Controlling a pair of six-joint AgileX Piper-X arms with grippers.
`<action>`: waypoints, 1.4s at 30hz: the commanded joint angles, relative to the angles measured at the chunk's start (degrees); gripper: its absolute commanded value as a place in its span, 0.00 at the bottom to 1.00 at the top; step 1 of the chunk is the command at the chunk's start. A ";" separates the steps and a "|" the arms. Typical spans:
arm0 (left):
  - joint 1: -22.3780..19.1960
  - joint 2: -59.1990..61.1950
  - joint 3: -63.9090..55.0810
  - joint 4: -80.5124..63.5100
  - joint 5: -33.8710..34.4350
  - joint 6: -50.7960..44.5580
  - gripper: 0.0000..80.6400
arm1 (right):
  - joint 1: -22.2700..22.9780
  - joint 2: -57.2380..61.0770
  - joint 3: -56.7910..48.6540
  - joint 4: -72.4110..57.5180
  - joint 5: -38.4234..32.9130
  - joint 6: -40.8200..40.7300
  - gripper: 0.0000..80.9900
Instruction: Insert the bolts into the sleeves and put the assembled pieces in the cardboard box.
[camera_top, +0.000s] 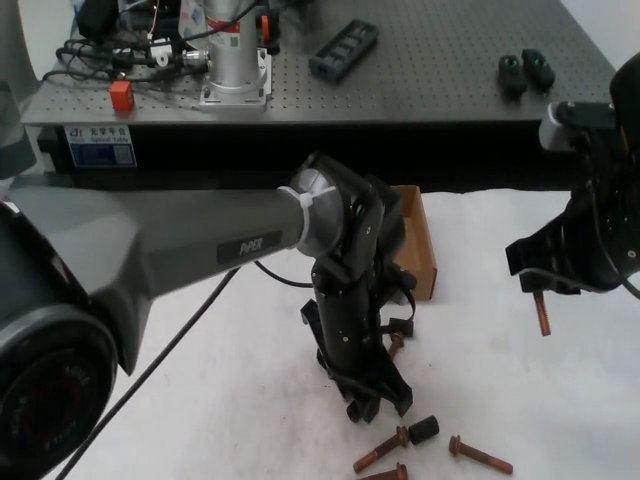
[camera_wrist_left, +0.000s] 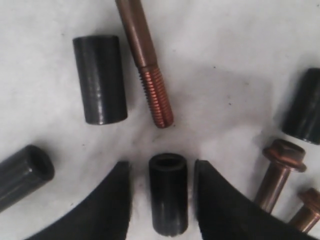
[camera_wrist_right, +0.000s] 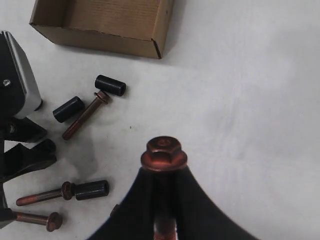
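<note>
Sleeve (camera_wrist_left: 169, 197): likely rigid, light, slippery; grip mid-barrel. Left claw (camera_wrist_left: 162, 171) released astride it; right claw (camera_wrist_right: 164, 176) grasping bolt (camera_wrist_right: 164, 152).

Loose bolts (camera_top: 480, 455) and sleeves (camera_top: 424, 430) crowd the bench (camera_wrist_right: 250, 100) around the left end effector (camera_wrist_left: 162, 170), whose arm (camera_top: 345, 300) seems to block one side of the cardboard box (camera_wrist_right: 95, 40), while open bench spreads by the right end effector (camera_wrist_right: 164, 175).
</note>
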 joint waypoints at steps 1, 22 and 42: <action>-0.18 1.49 -0.40 0.19 -1.02 -1.78 0.29 | -0.28 -0.63 -0.14 -0.81 -0.55 0.28 0.01; 4.82 -39.63 27.86 -27.84 14.51 -4.47 0.01 | 1.23 -12.91 0.68 -32.72 -21.04 26.18 0.01; 4.96 -60.47 44.87 -55.82 28.05 -15.48 0.01 | 22.03 -15.47 6.23 -45.23 -19.94 36.93 0.01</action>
